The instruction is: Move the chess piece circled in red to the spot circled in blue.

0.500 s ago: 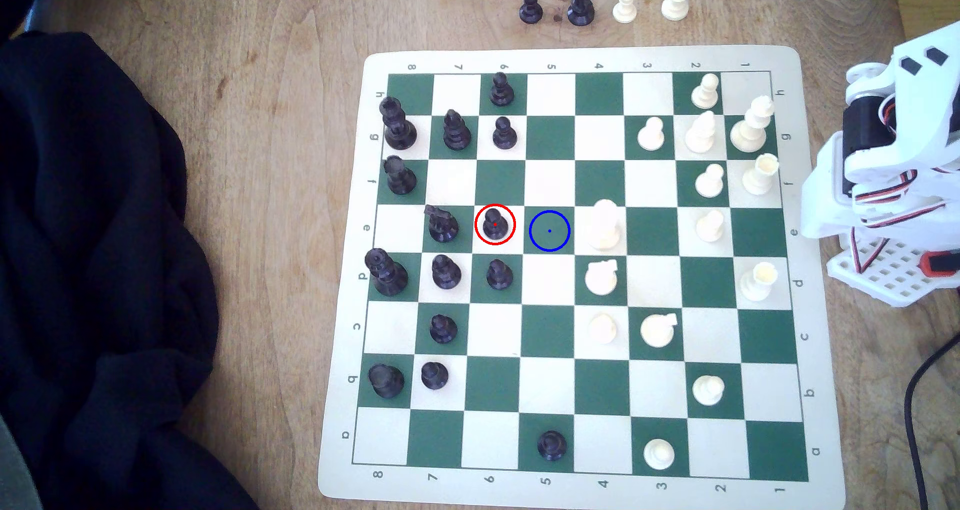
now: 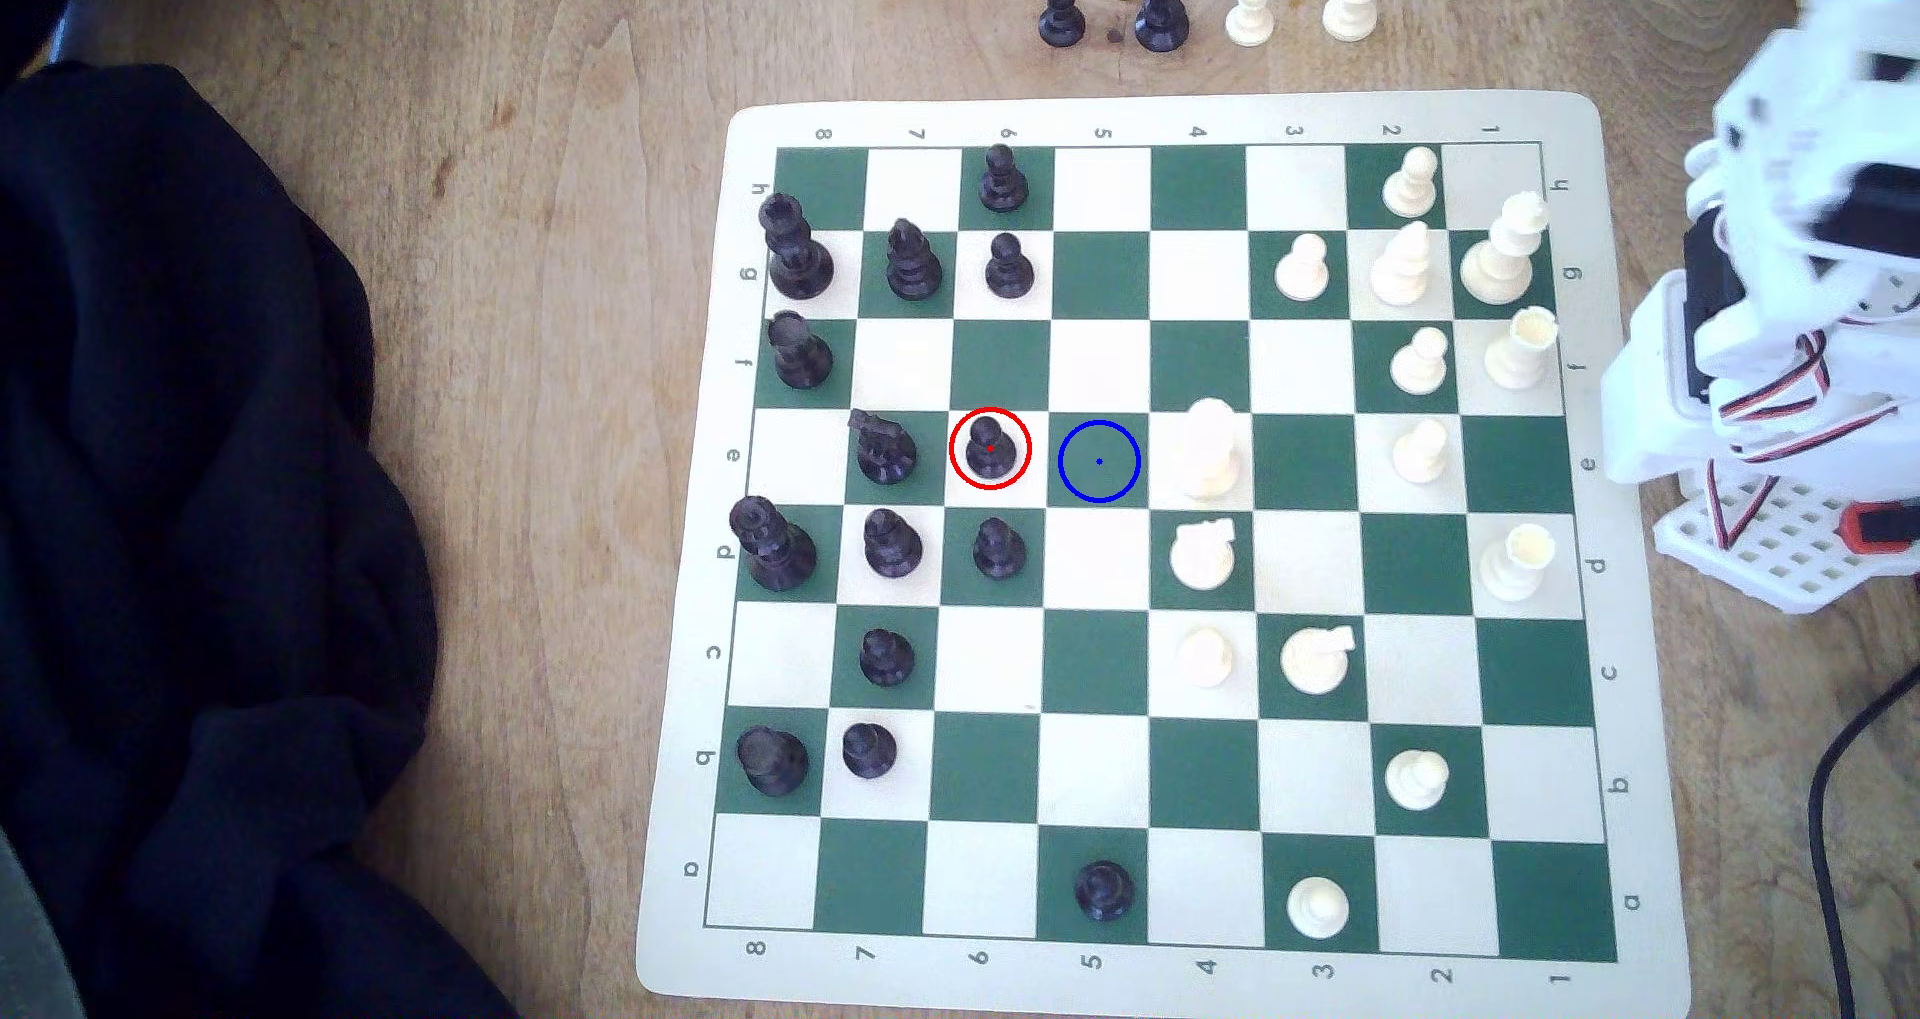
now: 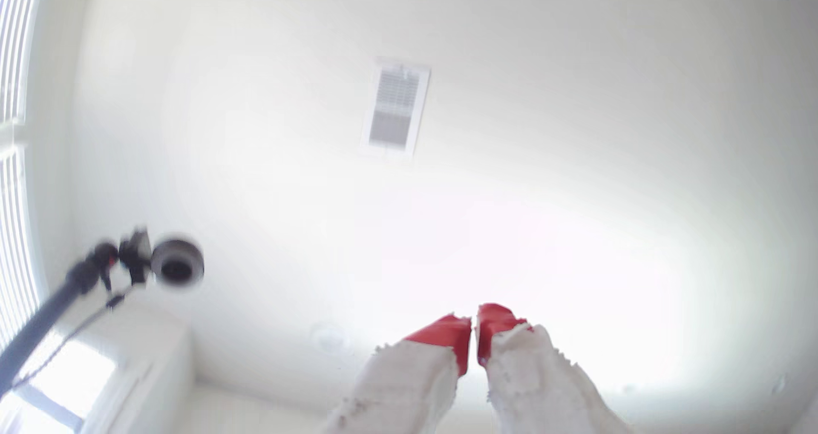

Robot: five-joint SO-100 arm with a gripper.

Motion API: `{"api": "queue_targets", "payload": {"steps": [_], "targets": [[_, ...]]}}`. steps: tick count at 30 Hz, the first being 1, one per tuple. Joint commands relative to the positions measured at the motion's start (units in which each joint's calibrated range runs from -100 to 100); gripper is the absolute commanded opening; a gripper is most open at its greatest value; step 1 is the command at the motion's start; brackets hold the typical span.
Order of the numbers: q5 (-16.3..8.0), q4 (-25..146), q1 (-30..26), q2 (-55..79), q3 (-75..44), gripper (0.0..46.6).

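Pawn (image 2: 990,447) sits on its red-ringed white square, blue-ringed spot (image 2: 1099,461) adjacent toward exterior view's right. We see gripper (image 3: 473,328) pinched closed, empty, aimed ceilingward; arm (image 2: 1766,334) well right of the chessboard (image 2: 1590,521).

The arm (image 2: 1797,282) is built of white plastic shells with black motor blocks between them. Thin red, white and black wires loop along its side. Its white base (image 2: 1766,547) has a grid of small holes, with an orange-red part at 3 o'clock. The gripper (image 3: 473,328) has two rough white fingers (image 3: 411,385) with red tips.
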Motion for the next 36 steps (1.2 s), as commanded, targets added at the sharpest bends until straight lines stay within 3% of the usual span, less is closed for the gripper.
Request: {"api": "queue_targets", "payload": {"steps": [1, 11, 13, 17, 22, 27, 36], "targets": [[-0.2, 26.1, 1.8, 0.1, -2.2, 0.2], [-0.1, 60.1, 2.3, 0.1, -12.2, 0.2], [0.1, 71.0, 3.4, 0.2, -16.2, 2.3], [2.7, 80.2, 4.3, 1.3, -19.5, 0.3], [2.6, 92.3, 3.9, 16.9, -33.3, 1.6], [0.4, 104.6, 1.6, 30.1, -48.8, 2.4], [0.2, 115.4, -2.1, 45.7, -56.1, 2.7]]}}
